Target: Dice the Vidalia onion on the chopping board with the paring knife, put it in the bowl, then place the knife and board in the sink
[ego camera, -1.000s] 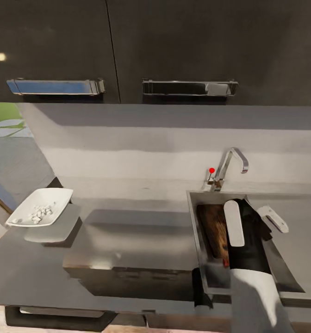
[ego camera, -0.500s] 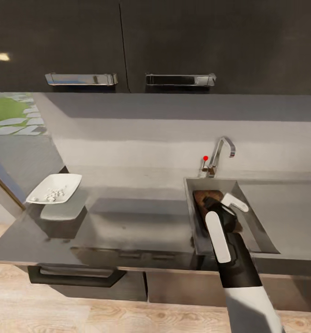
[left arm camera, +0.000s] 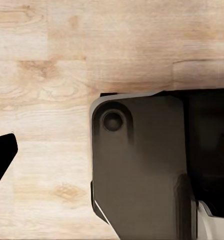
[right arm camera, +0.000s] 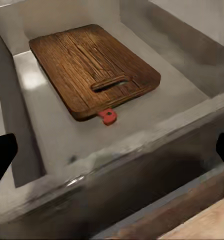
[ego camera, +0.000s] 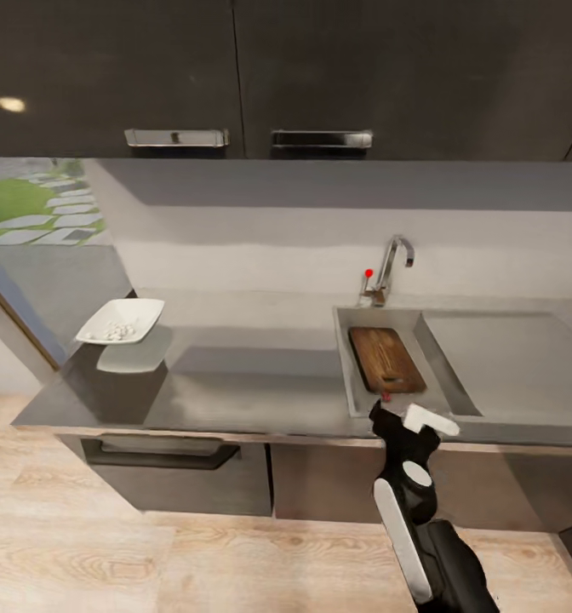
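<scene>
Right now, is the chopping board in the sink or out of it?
In. The chopping board lies flat on the floor of the sink, basin walls around it.

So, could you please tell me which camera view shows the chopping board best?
The right wrist view: the rectangular brown wooden chopping board lies close up in the grey steel sink, grain and handle slot clear. The head view shows it small and distant. The left wrist view faces wooden floor.

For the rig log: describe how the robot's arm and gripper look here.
The right arm is glossy black with elongated white panels and a round grey joint disc. The right gripper is black with a white angled plate. In the right wrist view its fingertips are plain black.
</scene>
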You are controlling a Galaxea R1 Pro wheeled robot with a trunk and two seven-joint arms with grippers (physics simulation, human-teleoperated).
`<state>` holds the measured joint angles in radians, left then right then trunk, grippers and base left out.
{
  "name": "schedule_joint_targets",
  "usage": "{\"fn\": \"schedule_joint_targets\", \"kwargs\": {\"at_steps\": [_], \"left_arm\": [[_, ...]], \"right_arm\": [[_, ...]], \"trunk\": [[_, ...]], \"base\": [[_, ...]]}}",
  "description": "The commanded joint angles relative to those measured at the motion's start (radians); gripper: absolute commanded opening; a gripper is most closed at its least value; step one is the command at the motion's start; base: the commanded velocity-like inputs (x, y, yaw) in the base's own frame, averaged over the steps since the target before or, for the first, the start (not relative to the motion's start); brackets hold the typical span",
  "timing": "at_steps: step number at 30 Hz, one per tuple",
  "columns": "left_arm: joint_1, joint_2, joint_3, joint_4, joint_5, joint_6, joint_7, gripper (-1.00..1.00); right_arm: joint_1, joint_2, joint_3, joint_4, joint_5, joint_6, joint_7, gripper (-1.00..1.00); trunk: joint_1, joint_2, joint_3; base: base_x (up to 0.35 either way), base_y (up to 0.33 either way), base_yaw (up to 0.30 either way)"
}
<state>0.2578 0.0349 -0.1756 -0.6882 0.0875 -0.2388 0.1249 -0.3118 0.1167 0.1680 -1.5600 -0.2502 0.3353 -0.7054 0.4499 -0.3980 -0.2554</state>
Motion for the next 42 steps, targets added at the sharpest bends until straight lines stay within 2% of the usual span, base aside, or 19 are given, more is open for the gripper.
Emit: {"fn": "schedule_joint_targets", "kwargs": {"at_steps": [1, 5, 6, 9, 10, 12, 13, 16, 19, 21, 23, 31, 39, 42], "left_arm": [[0.0, 0.002, -0.008, -0.001, 0.009, -0.002, 0.009, 1.0], [0.0, 0.002, -0.008, -0.001, 0.009, -0.002, 0.009, 1.0], [0.0, 0.002, -0.008, -0.002, 0.009, -0.002, 0.009, 1.0], [0.0, 0.002, -0.008, -0.003, 0.009, -0.002, 0.009, 1.0], [0.0, 0.002, -0.008, -0.003, 0.009, -0.002, 0.009, 1.0], [0.0, 0.002, -0.008, -0.003, 0.009, -0.002, 0.009, 1.0], [0.0, 0.002, -0.008, -0.004, 0.009, -0.002, 0.009, 1.0], [0.0, 0.002, -0.008, -0.003, 0.009, -0.002, 0.009, 1.0], [0.0, 0.002, -0.008, -0.003, 0.009, -0.002, 0.009, 1.0], [0.0, 0.002, -0.008, -0.004, 0.009, -0.002, 0.009, 1.0], [0.0, 0.002, -0.008, -0.004, 0.009, -0.002, 0.009, 1.0], [0.0, 0.002, -0.008, -0.004, 0.009, -0.002, 0.009, 1.0], [0.0, 0.002, -0.008, -0.004, 0.009, -0.002, 0.009, 1.0], [0.0, 0.002, -0.008, -0.005, 0.009, -0.002, 0.009, 1.0]], "right_arm": [[0.027, 0.0, 0.004, -0.003, 0.021, -0.026, 0.0, 1.0], [0.12, -0.001, 0.008, -0.003, 0.057, -0.097, 0.04, 1.0], [0.169, -0.006, 0.008, -0.001, 0.061, -0.131, 0.079, 1.0], [0.235, -0.039, 0.008, 0.017, 0.064, -0.191, 0.136, 1.0], [0.274, -0.063, 0.009, 0.07, 0.065, -0.232, 0.18, 1.0], [0.294, -0.078, 0.009, 0.176, 0.065, -0.289, 0.252, 1.0], [0.302, -0.083, 0.009, 0.313, 0.065, -0.356, 0.35, 1.0], [0.306, -0.086, 0.008, 0.54, 0.066, -0.47, 0.499, 1.0], [0.307, -0.084, 0.008, 0.772, 0.067, -0.586, 0.576, 1.0], [0.307, -0.083, 0.006, 0.892, 0.068, -0.644, 0.588, 1.0], [0.31, -0.084, 0.004, 0.973, 0.068, -0.682, 0.593, 1.0], [0.31, -0.084, 0.0, 0.984, 0.061, -0.691, 0.593, 1.0], [0.31, -0.089, -0.001, 1.005, 0.063, -0.69, 0.591, 1.0], [0.31, -0.104, -0.002, 1.117, 0.062, -0.691, 0.59, 1.0]], "trunk": [[0.0, -0.002, -0.002], [0.0, -0.002, -0.002], [0.0, -0.002, -0.002], [0.0, -0.002, -0.002], [0.0, -0.002, -0.002], [0.0, -0.002, -0.002], [0.0, -0.002, -0.002], [0.0, -0.002, -0.002], [0.0, -0.002, -0.002], [0.0, -0.002, -0.002], [0.0, -0.002, -0.002], [0.0, -0.002, -0.001], [0.0, -0.002, 0.009], [0.0, -0.002, 0.014]], "base": [[-0.333, 0.0, 0.0], [-0.333, 0.0, 0.0], [-0.333, 0.0, 0.0], [-0.331, 0.0, 0.0], [-0.313, 0.0, 0.0], [-0.206, 0.0, 0.0], [-0.067, 0.0, 0.0], [-0.028, 0.0, 0.0], [-0.005, 0.0, 0.0], [-0.001, 0.0, 0.0], [0.0, 0.0, 0.0], [0.0, 0.0, -0.002], [0.0, 0.0, -0.068], [0.0, 0.0, -0.082]]}}
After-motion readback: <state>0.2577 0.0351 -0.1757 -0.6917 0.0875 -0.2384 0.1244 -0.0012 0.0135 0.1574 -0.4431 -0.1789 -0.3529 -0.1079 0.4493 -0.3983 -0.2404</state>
